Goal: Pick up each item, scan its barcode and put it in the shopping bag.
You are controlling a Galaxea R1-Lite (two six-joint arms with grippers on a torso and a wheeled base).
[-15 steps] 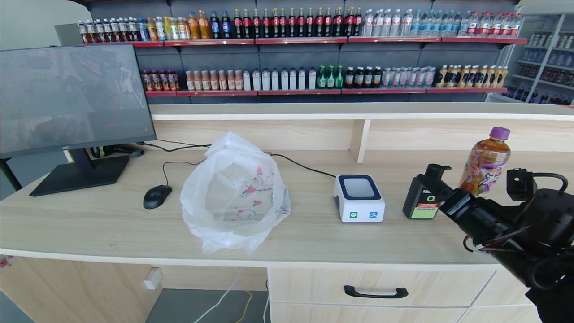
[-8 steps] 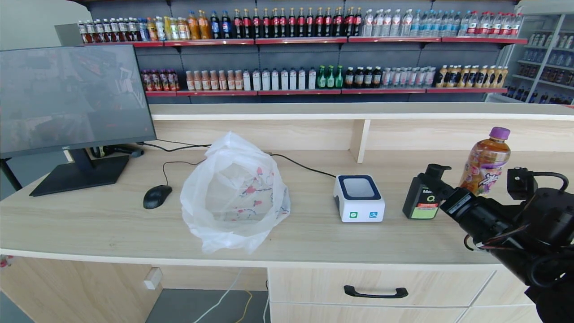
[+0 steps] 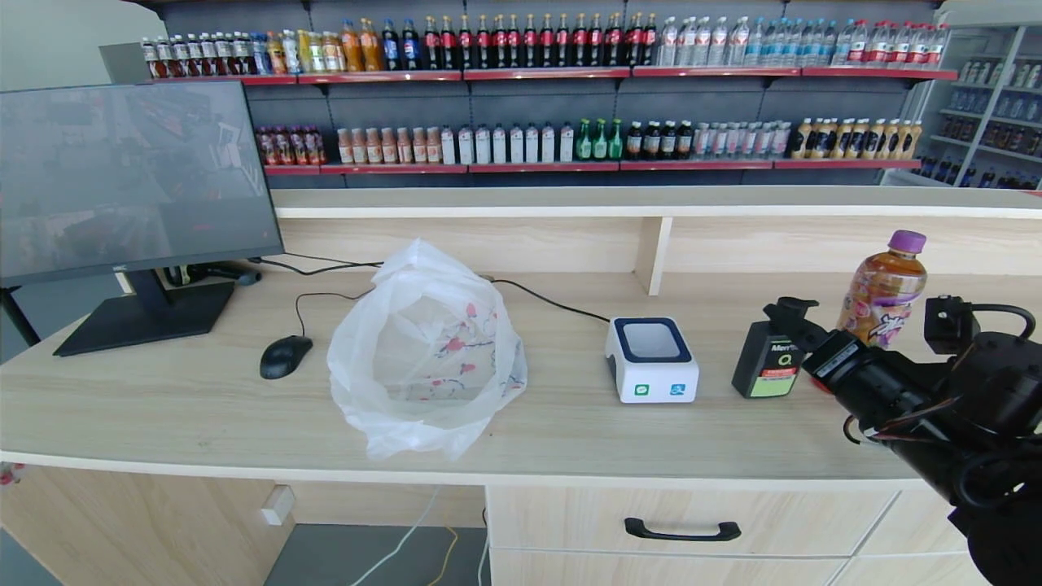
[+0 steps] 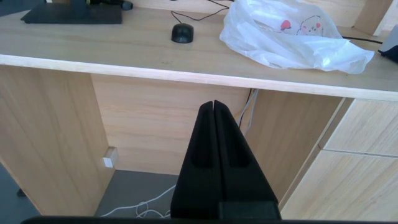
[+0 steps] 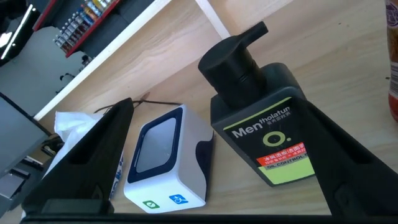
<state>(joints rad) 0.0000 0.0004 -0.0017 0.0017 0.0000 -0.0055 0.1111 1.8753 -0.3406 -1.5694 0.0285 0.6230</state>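
One bottle (image 3: pixel 885 291), base behind right gripper (image 3: pixel 799 340).

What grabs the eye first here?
The open right end effector straddles the black pump bottle, which stands at the right end of the counter. Just left of that bottle sits the white scanner, and the crumpled white shopping bag sits mid-counter. An orange drink bottle with a purple cap stands behind the arm at far right.
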